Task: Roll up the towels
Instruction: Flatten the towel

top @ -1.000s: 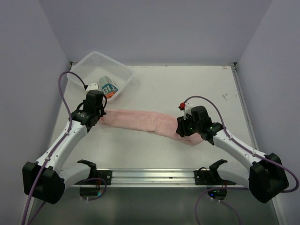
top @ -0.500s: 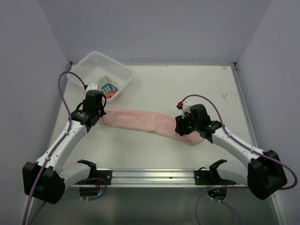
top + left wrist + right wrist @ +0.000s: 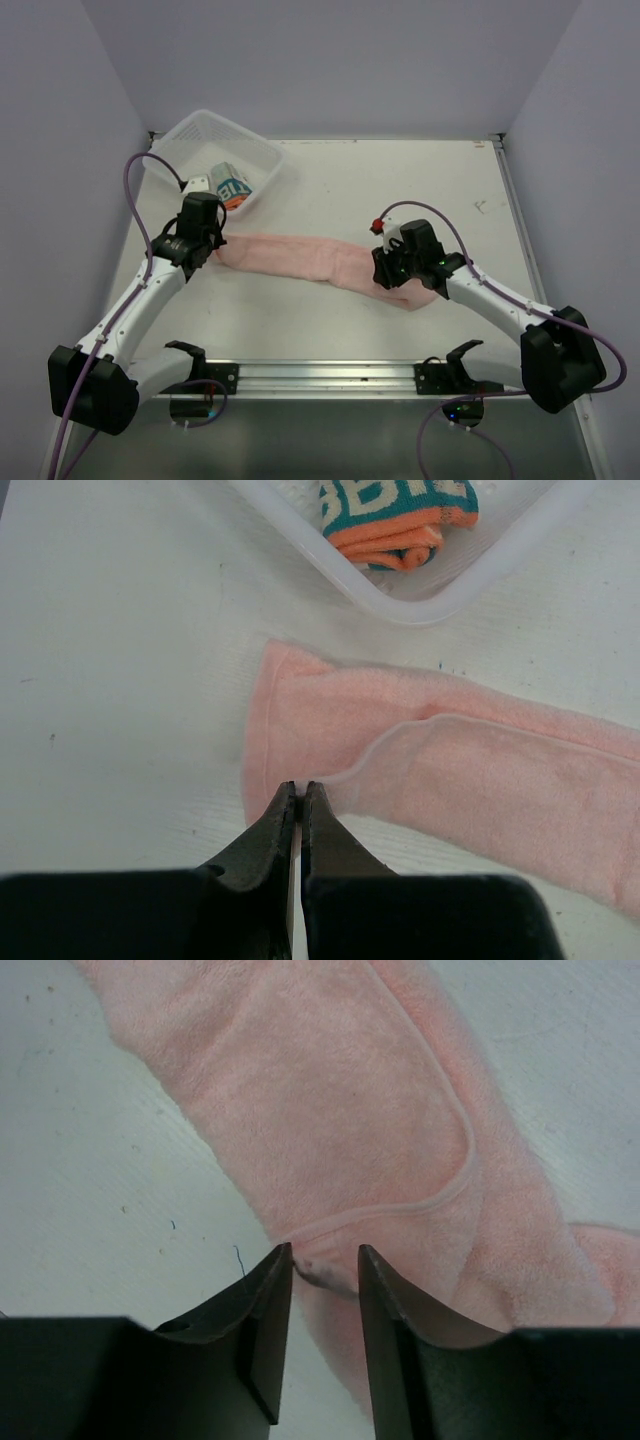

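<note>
The pale pink towel (image 3: 300,258) lies in a long folded strip across the table, from left to right. My left gripper (image 3: 214,253) is at its left end, and the left wrist view shows the gripper (image 3: 300,788) shut on the towel's (image 3: 450,770) thin hem. My right gripper (image 3: 386,278) is at the right end. There its jaws (image 3: 325,1252) stand open astride a raised fold of the pink towel (image 3: 340,1110), and the left fingertip touches it. The printed teal, white and orange towel (image 3: 232,187) lies folded in the basket, and it also shows in the left wrist view (image 3: 400,515).
A white mesh basket (image 3: 200,130) stands tilted at the back left, with its rim (image 3: 430,605) just beyond the pink towel's left end. A metal rail (image 3: 320,377) runs along the near edge between the arm bases. Walls close in the left, right and back.
My right gripper has shifted slightly left and away along the towel's right end. The left gripper and the towel's left end have stayed put.
</note>
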Controlling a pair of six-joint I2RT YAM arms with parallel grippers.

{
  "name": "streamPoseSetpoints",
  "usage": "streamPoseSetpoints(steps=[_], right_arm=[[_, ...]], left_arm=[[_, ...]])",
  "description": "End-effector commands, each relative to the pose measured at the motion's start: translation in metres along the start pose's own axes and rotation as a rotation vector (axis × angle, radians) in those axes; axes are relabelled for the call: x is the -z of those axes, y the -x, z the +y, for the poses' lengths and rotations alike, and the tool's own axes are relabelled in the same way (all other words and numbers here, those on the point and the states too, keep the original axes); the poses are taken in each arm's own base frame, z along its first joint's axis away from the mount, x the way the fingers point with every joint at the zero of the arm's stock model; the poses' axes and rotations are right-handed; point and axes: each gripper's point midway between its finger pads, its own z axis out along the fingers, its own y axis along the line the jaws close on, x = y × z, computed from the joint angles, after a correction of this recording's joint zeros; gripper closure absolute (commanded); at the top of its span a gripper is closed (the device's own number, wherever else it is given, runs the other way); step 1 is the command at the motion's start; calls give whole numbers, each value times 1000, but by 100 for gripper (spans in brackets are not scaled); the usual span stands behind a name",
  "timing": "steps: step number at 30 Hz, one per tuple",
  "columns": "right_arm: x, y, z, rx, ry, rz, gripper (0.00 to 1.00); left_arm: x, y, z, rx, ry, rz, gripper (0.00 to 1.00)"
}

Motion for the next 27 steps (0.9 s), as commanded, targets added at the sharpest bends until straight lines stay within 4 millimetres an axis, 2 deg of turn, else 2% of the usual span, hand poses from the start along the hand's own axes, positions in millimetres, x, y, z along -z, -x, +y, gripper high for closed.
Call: streamPoseSetpoints(steps=[1, 3, 4, 6, 7, 10, 12, 13, 14, 16, 18, 19, 21, 22, 27], right_arm=[[1, 18, -7, 31, -42, -49, 67], [0, 17, -10, 29, -53, -47, 73], [0, 15, -11, 26, -60, -41, 80], [0, 16, -10, 23, -58, -40, 88], [1, 18, -11, 21, -64, -46, 94], [14, 34, -11, 19, -84, -90, 100], [29, 47, -17, 24, -139, -134, 100], [38, 60, -21, 27, -171, -170, 100], [49, 68, -30, 18, -221, -197, 100], [64, 82, -38, -51, -255, -242, 100], [77, 90, -47, -94, -288, -275, 100], [86, 96, -60, -135, -321, -300, 100], [99, 105, -69, -194, -330, -350, 100], [108, 110, -81, -226, -359, -377, 100], [140, 136, -103, -289, -384, -457, 100]], left_arm=[[0, 13, -4, 11, -19, -41, 100], [0, 13, -4, 11, -19, -42, 100], [0, 13, -4, 11, -19, -42, 100], [0, 13, -4, 11, -20, -43, 100], [0, 13, -3, 11, -18, -42, 100], [-1, 12, -3, 12, -17, -39, 100], [0, 16, -2, 17, -8, -49, 100], [1, 17, -1, 19, -2, -51, 100], [1, 18, 3, 21, 17, -56, 100], [3, 21, 6, 29, 34, -64, 100], [6, 22, 9, 35, 47, -73, 100], [7, 22, 11, 37, 56, -73, 100], [10, 25, 18, 43, 89, -87, 100], [13, 27, 21, 49, 100, -91, 100], [28, 48, 28, 101, 130, -152, 100]])
